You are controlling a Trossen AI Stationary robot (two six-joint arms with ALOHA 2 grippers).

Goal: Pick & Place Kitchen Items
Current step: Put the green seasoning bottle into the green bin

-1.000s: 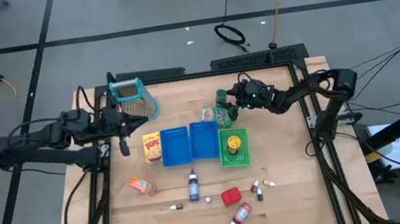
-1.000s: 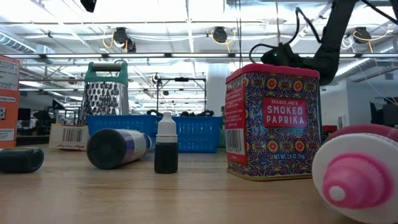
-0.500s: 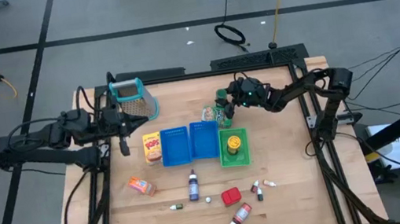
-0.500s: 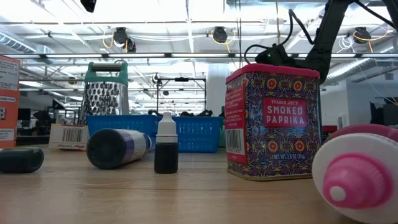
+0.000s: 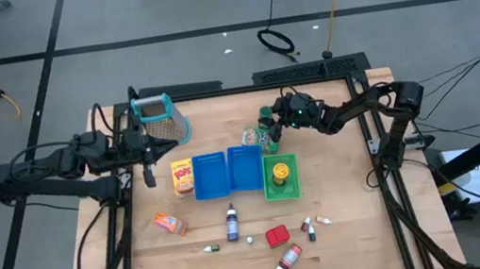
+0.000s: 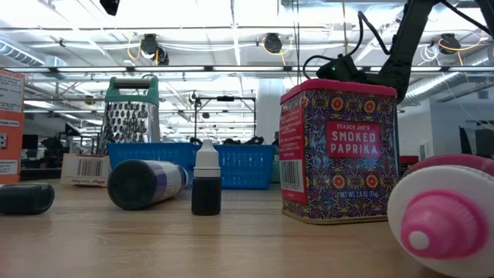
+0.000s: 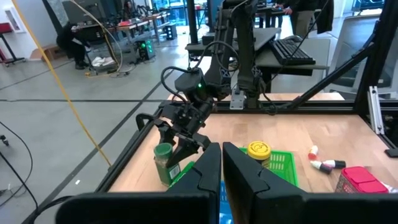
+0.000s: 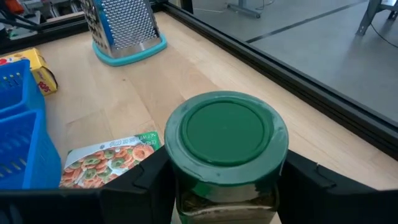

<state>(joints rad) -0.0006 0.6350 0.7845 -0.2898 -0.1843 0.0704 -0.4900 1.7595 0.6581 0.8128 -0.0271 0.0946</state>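
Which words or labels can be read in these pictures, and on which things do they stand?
"TRADER JOE'S SMOKED PAPRIKA": on the front of the red paprika tin in the low view.
Yellow box: red print, too small to read.
Pouch beside the green-lidded bottle: print too blurred to read.
Orange packet: small text, unreadable.

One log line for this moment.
right gripper: around green-lidded glass jar, upright | left gripper: shut, waiting beside metal grater

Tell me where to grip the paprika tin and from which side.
Take the paprika tin across its flat side walls just under the lid, coming straight down. It stands upright, square-bodied, with bare table around it; the small dropper bottle stands apart on one side.
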